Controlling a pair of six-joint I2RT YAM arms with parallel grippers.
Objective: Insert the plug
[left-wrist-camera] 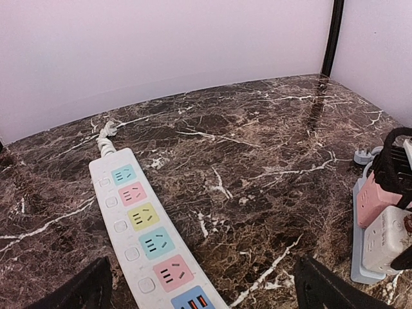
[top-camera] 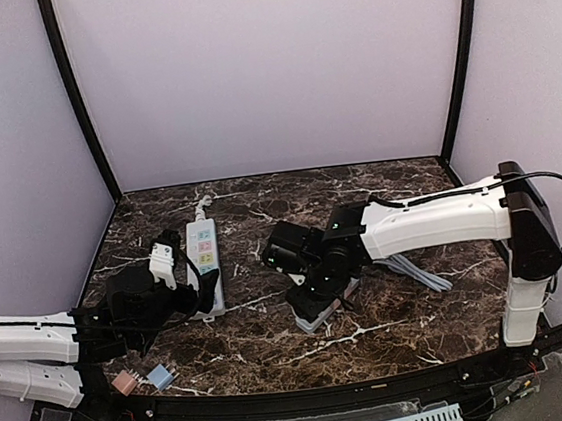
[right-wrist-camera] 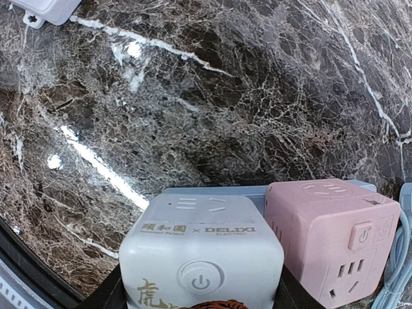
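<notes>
Shows a dark marble table (top-camera: pixel 395 334) walled in pale lilac. Near the left side, a white power strip (left-wrist-camera: pixel 138 225) with coloured sockets, lying flat and running away from the arms, its nearest end cut off in the left wrist view. Over that near end, the left gripper (left-wrist-camera: pixel 205 270), jaws spread wide and holding nothing, with only two dark fingertips in view. Towards the middle, the right gripper (right-wrist-camera: pixel 201 293), closed partway around a white cube socket (right-wrist-camera: pixel 201 238), fingers mostly hidden at the frame edge. Just beside that cube, a pink cube socket (right-wrist-camera: pixel 328 225), both seated on a grey-blue base (left-wrist-camera: pixel 360 273). Behind the cubes, a small grey plug (left-wrist-camera: pixel 362 155) lying on the marble, partly hidden, pins hard to make out. Covered by the right arm in the view from above. Near the front left edge, a pink block (top-camera: pixel 125 383) and a blue block (top-camera: pixel 160 376).
</notes>
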